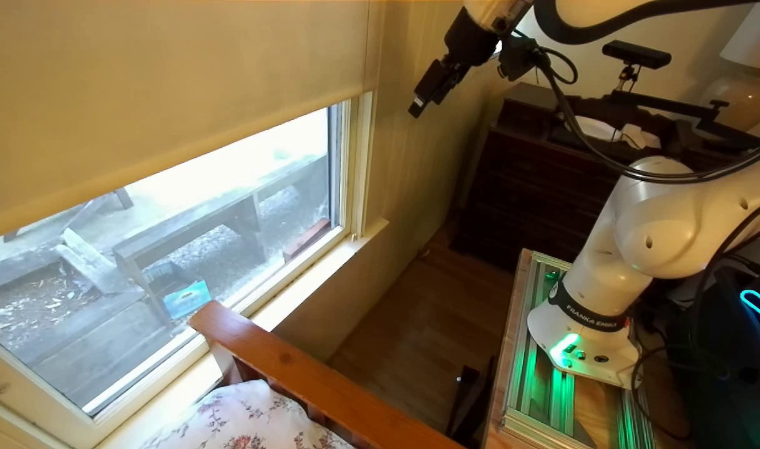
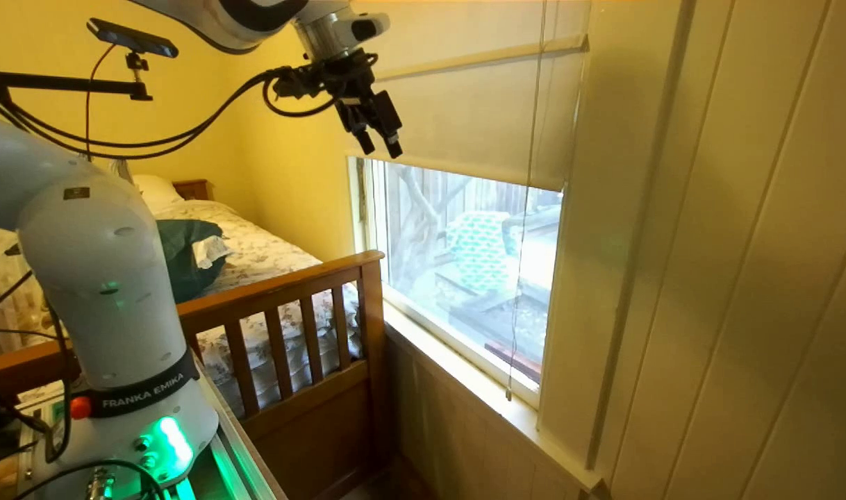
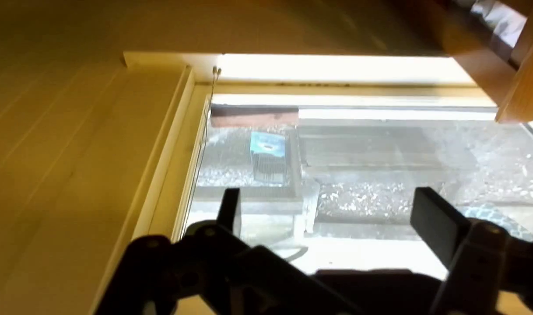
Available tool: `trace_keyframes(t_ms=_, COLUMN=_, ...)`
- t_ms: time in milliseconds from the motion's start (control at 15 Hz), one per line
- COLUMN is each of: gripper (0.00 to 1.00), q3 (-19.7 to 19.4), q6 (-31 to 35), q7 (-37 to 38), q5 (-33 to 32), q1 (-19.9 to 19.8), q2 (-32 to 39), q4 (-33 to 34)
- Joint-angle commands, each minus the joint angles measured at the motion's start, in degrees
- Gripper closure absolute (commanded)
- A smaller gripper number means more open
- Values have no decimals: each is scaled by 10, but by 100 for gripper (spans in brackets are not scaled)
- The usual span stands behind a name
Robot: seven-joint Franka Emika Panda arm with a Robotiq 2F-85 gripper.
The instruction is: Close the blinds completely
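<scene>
The blinds (image 1: 186,75) are covering only the upper part of the window (image 2: 465,257), and their bottom edge (image 1: 168,161) is hanging well above the sill (image 1: 311,274), so the closing is looking only partly done. Your gripper (image 2: 380,149) is hovering near the blinds, on the room side; its fingers (image 3: 439,224) are standing wide apart, and you are holding nothing between them. Going by both exterior views, it is probably not touching the blinds, though depth is hard to judge.

You are dealing with something that is likely light, thin and soft: pushed, it will be swinging away; pinched mid-sheet, it will be creasing. The matte face should be giving your fingers fair grip rather than sliding. The place you are wanting is probably the middle of the bottom edge, with one finger in front and one behind. From that hold you would be drawing straight down and gently, since a corner tug could be skewing the blinds and a hard one tearing them or straining whatever is holding them up. A thin cord (image 2: 532,149) is hanging in front of the blinds near the side away from the bed (image 2: 277,288), so you are best keeping it clear of your fingers.
</scene>
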Motion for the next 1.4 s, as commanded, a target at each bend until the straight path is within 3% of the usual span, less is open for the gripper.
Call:
trace_keyframes(t_ms=0, gripper=0, q3=10, q6=113, q7=-4, q5=-35, q1=-22, q2=54, q4=26)
trace_keyframes(t_ms=200, gripper=0, q3=6, q6=202, q7=3, q5=-49, q1=-46, q2=95, q4=55)
trace_keyframes(t_ms=600, gripper=0, q3=-5, q6=310, q7=5, q5=-39, q1=-75, q2=179, q4=136)
trace_keyframes(t_ms=1000, gripper=0, q3=-14, q6=364, q7=-2, q5=-39, q1=-85, q2=239, q4=197)
trace_keyframes(t_ms=1333, gripper=0, q3=-23, q6=369, q7=-1, q5=-47, q1=-100, q2=272, q4=202)
